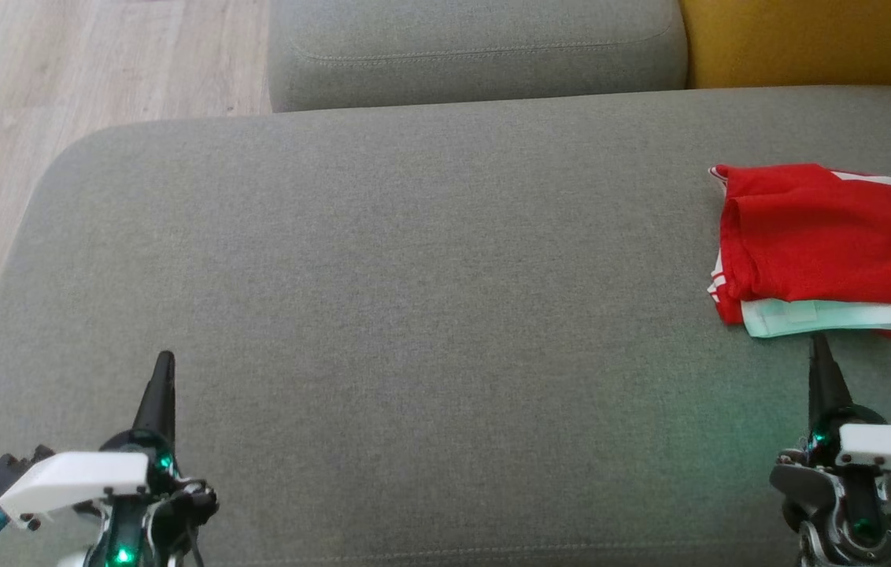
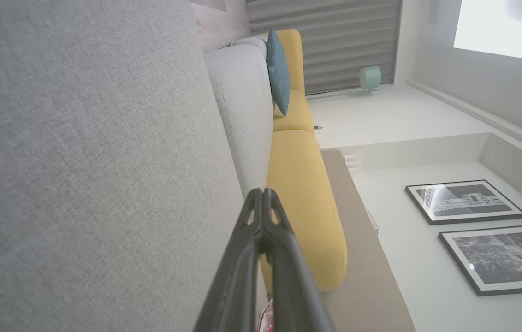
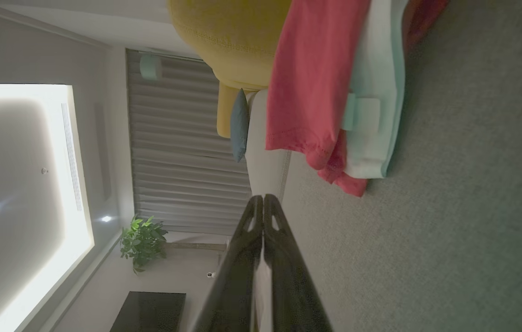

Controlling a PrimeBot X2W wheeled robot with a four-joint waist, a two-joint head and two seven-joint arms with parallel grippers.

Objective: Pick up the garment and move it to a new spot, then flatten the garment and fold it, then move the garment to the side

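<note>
My right gripper [image 1: 818, 345] has its two fingers pressed together and holds nothing. The folded red garment [image 1: 823, 232] lies just ahead of its tip on the grey sofa cushion [image 1: 414, 315], close but apart from it. A pale mint layer [image 1: 819, 316] peeks out from under the red cloth at the edge nearest those fingers. My left gripper [image 1: 165, 364] is also pressed together and empty, with the garment well off to its right.

Matt red cloth garment [image 1: 823, 228] lies on coarse-woven grey sofa [image 1: 382, 315].
</note>
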